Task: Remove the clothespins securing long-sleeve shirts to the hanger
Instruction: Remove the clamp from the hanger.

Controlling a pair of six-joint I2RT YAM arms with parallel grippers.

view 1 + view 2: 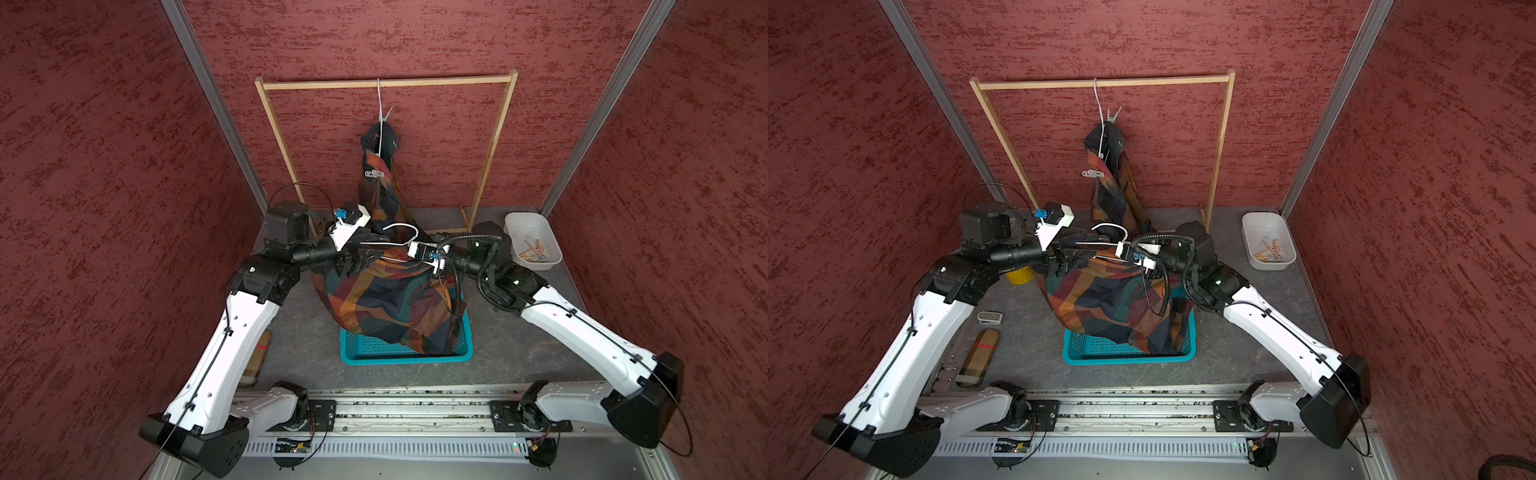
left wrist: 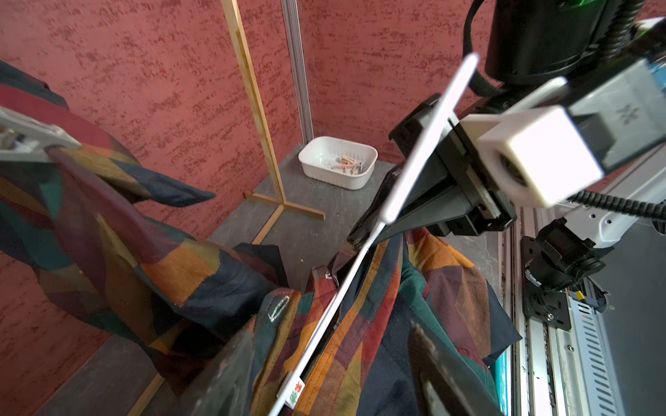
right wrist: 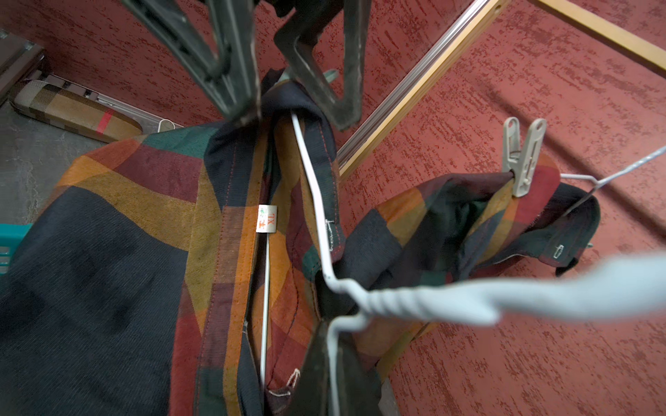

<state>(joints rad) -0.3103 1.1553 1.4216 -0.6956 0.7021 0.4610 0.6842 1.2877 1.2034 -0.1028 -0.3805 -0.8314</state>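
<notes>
One plaid long-sleeve shirt (image 1: 380, 178) hangs from the wooden rack on a wire hanger. Whitish-grey clothespins (image 1: 375, 173) (image 3: 522, 158) (image 2: 32, 137) grip it, with another near the hook (image 1: 1113, 115). A second shirt (image 1: 386, 295) (image 1: 1108, 299) drapes from a white wire hanger (image 1: 400, 227) (image 3: 317, 201) over the basket. My right gripper (image 3: 333, 360) (image 1: 409, 254) is shut on that hanger's wire by its twisted neck. My left gripper (image 2: 331, 345) (image 1: 360, 262) stands open, its fingers (image 3: 234, 90) straddling the shirt's shoulder end. A pale green bit (image 3: 331, 75), perhaps a clothespin, pokes out there.
A teal basket (image 1: 405, 355) sits under the draped shirt. At the back right stands a white tub (image 1: 532, 241) (image 2: 338, 162) holding several pegs. The wooden rack (image 1: 386, 83) lines the back wall. A yellow item (image 1: 1019, 275), a small pale case (image 1: 990, 318) and a plaid case (image 1: 978, 357) lie left.
</notes>
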